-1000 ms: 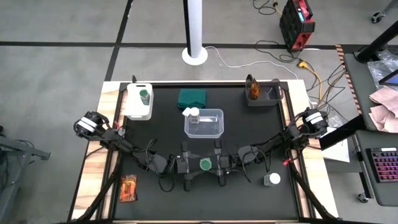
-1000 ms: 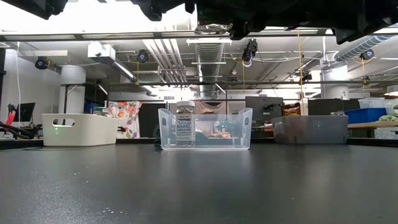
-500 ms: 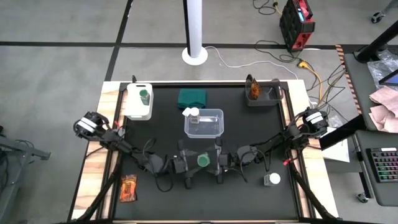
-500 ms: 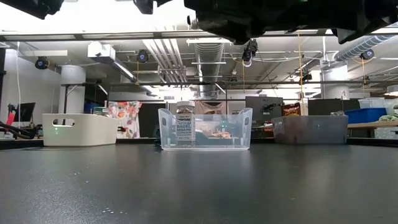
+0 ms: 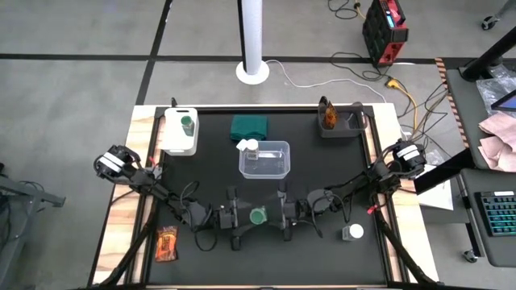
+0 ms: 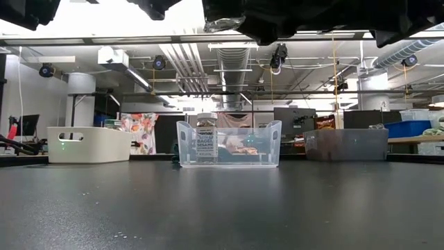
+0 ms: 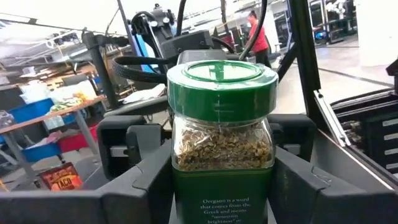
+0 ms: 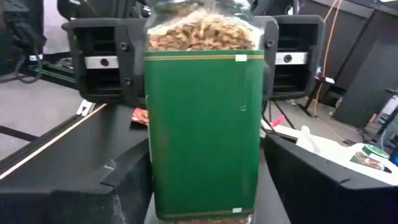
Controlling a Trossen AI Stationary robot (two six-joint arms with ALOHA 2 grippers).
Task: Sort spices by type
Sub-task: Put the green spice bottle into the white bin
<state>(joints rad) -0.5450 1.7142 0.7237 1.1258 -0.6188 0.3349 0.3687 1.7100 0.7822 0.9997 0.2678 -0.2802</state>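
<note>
Overhead, my left end effector [image 5: 244,217] and right end effector [image 5: 272,217] face each other above the matte black counter [image 5: 322,250], the round green-lidded jar [image 5: 258,217] between them. Through my left wrist, that glass jar [image 7: 222,143], ribbed green lid and flaky dried herb, sits grasped between my 2 dark fingers [image 7: 140,186]. Through my right wrist, the jar's smooth green label [image 8: 202,134] fills the gap; whether these fingers [image 8: 112,180] are clenched or released, I cannot tell.
</note>
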